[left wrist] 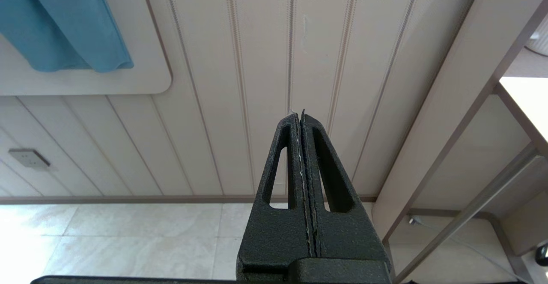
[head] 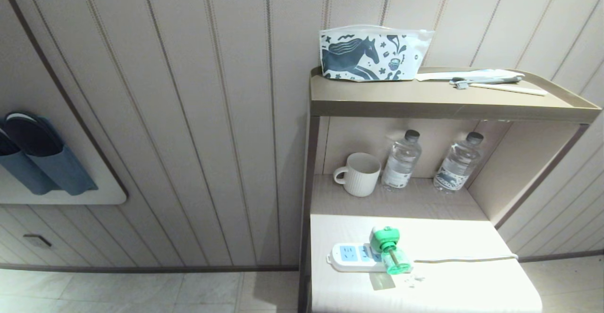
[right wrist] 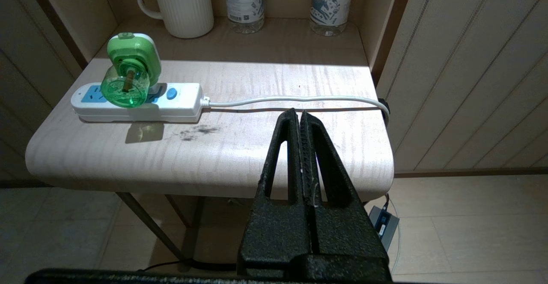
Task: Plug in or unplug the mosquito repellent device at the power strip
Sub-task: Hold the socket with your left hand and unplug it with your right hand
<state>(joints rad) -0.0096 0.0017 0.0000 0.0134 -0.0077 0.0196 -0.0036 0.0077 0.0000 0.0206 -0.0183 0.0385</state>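
My left gripper (left wrist: 302, 119), a pair of black textured fingers, hangs well apart from the work, aimed at a panelled wall and pale floor tiles; its fingers are pressed together on nothing. I judge it parked, since nothing it could reach belongs to the task.

On the wall to the left, two blue fabric pockets (head: 47, 169) hold dark slippers, stored off the floor.

Further right stands the pale wooden side table (head: 453, 289). On it lies the long white power strip with light-blue socket faces (head: 351, 256), flat so its sockets face upward. The green-and-white mosquito repellent device with its translucent green bottle (head: 389, 249) stands plugged into the strip near its middle, the bottle leaning out toward me. So I judge the job here is unplugging. One white cord (head: 465, 258) runs right from the strip and over the table's edge.

On the recessed shelf behind sit one white ribbed mug (head: 358, 173) and two clear plastic water bottles (head: 401, 162), all upright. On the top shelf lies one white zip pouch printed with a blue horse (head: 370, 53).

My right gripper (right wrist: 300, 115) hovers over the table's near edge, right of the strip and apart from it, fingers together and empty.
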